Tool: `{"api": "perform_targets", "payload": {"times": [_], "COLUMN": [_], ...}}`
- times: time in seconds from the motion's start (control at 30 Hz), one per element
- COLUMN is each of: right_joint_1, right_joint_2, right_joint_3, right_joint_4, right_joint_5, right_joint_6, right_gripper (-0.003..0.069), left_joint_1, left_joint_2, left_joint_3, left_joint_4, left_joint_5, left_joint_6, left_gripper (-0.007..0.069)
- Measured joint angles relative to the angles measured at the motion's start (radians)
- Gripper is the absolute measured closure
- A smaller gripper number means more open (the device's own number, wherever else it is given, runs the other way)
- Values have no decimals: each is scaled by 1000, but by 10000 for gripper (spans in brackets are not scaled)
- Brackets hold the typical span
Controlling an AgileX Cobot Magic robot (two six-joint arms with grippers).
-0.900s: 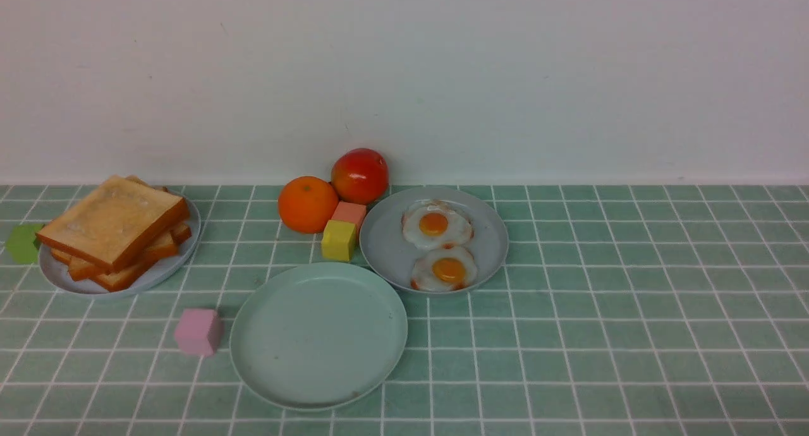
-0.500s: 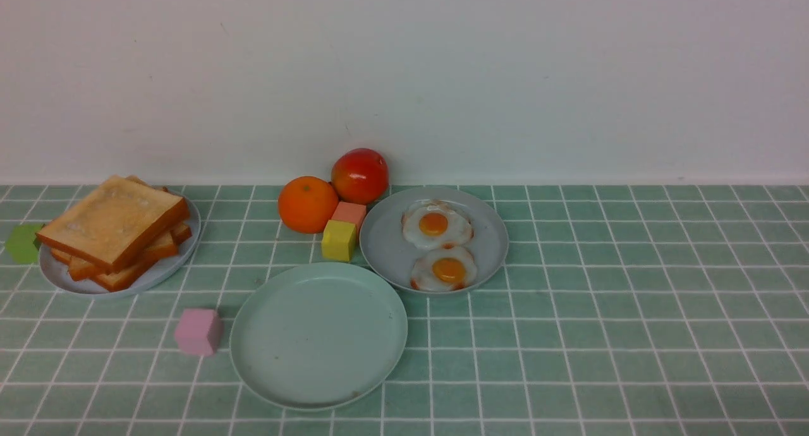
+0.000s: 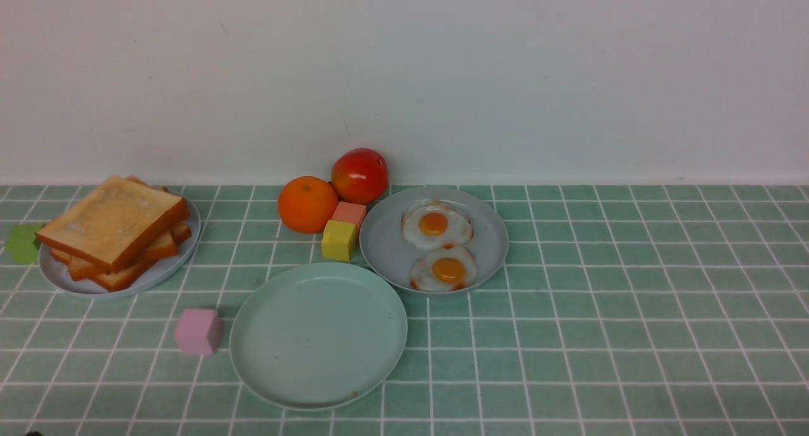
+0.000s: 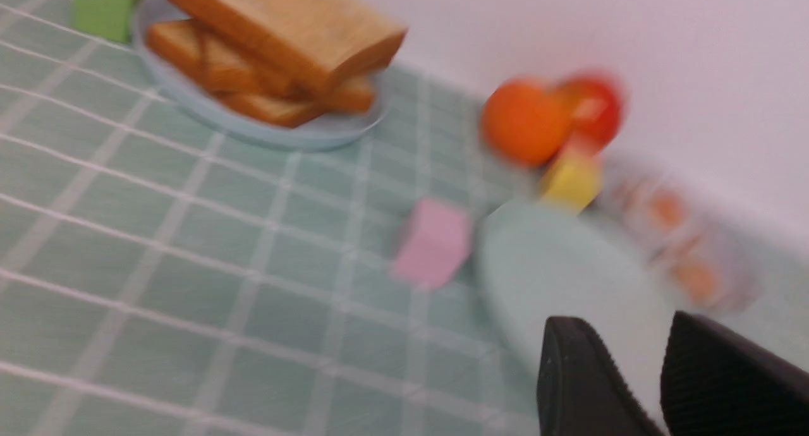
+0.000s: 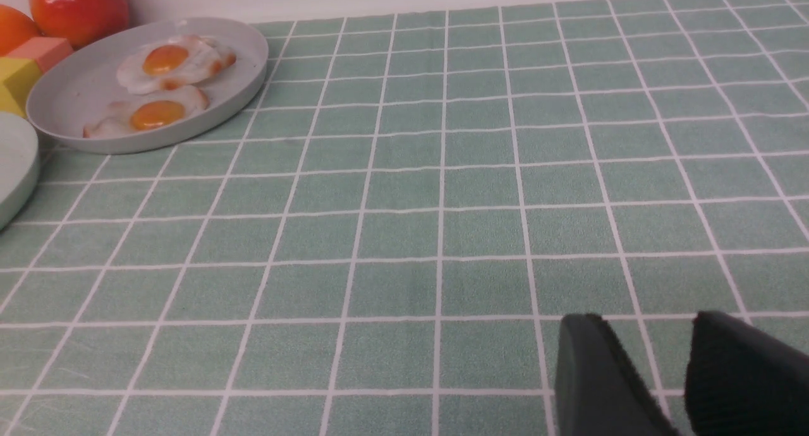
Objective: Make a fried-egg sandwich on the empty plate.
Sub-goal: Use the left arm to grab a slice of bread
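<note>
The empty mint-green plate [image 3: 319, 335] lies at the front centre; it also shows in the left wrist view [image 4: 569, 278], blurred. Loose toast slices [image 3: 114, 227] are stacked on a grey-blue plate [image 3: 170, 266] at the left. Two fried eggs [image 3: 436, 224] lie on a second grey-blue plate [image 3: 389, 249] behind the mint plate. No assembled fried-egg sandwich is in view. My left gripper [image 4: 626, 322] is open and empty, above the table's front left edge, well left of the mint plate. My right gripper [image 5: 644, 319] is open and empty over bare tiles, well right of the egg plate [image 5: 240, 76].
An orange [image 3: 308, 203], a red fruit [image 3: 359, 175], a salmon cube [image 3: 349, 212] and a yellow cube [image 3: 339, 240] cluster behind the mint plate. A pink cube [image 3: 198, 330] sits left of it. A green block [image 3: 24, 242] lies by the toast plate. A white wall closes the back.
Nothing on the table has moved. A small dark bit now shows at the front view's bottom left edge, and the left wrist view is blurred by motion.
</note>
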Motion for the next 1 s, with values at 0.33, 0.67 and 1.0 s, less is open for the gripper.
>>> {"api": "perform_targets", "payload": {"times": [0.33, 0.67, 1.0], "right_joint_1": [0, 0, 0], "right_joint_2": [0, 0, 0], "right_joint_3": [0, 7, 8], "right_joint_4": [0, 7, 150], "right_joint_5": [0, -43, -432], "right_joint_6": [0, 15, 241], "right_gripper": [420, 420, 424], "left_joint_1": [-24, -174, -201], "left_joint_2": [0, 267, 695], "left_joint_3": [0, -344, -676], "left_joint_4": [-276, 65, 201], "left_joint_5": [-287, 146, 517], "left_joint_6": [-156, -80, 26], "left_gripper": [400, 400, 494]}}
